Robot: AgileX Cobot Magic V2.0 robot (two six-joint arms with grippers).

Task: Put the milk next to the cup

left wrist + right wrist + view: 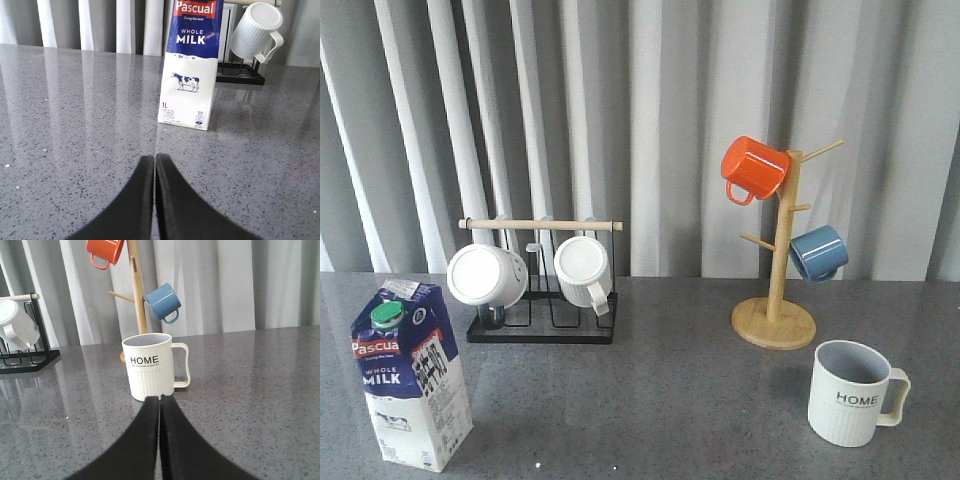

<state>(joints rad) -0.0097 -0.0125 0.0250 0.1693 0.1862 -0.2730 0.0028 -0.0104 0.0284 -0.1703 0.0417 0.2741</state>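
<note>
Grey speckled worktop (670,400) across the lower frame, bearing everything. Milk (410,375) upright at lower left; cup (853,392) at lower right, well apart from it. Left claw (154,165) pressed together, short of the carton, gripping nothing; right claw (159,405) likewise together, just before the cup. Tall carton likely to tip if clamped high or nudged while sliding; cup easily knocked on arrival.

Bare desk (660,400) lies open between the milk (410,375) at near left and the cup (850,392) at near right; the black rack (542,290) and wooden mug tree (775,250) block the far side.
</note>
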